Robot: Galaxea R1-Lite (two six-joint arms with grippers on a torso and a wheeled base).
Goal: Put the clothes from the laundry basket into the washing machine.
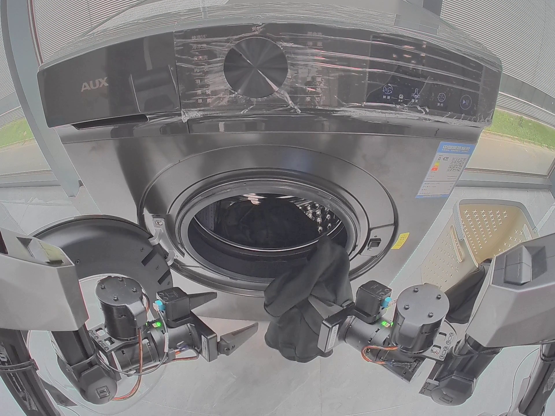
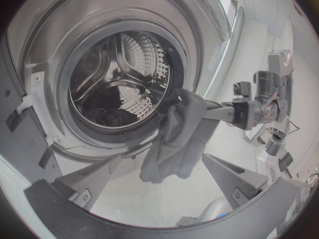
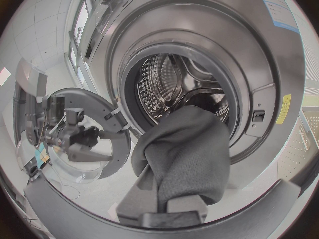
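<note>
The washing machine [image 1: 266, 117] stands in front of me with its round door [image 1: 98, 249] swung open to the left. Dark clothes [image 1: 260, 221] lie inside the drum [image 2: 116, 83]. My right gripper [image 1: 317, 314] is shut on a dark garment [image 1: 306, 301], which hangs just outside the lower right of the opening, its top edge touching the rim. In the right wrist view the garment [image 3: 189, 150] drapes over the fingers [image 3: 146, 190]. My left gripper [image 1: 237, 312] is open and holds nothing, low and left of the garment, below the opening.
The beige perforated laundry basket [image 1: 497, 226] stands on the floor to the machine's right, behind my right arm. The open door [image 3: 99, 117] is close behind my left arm. Pale floor lies below both grippers.
</note>
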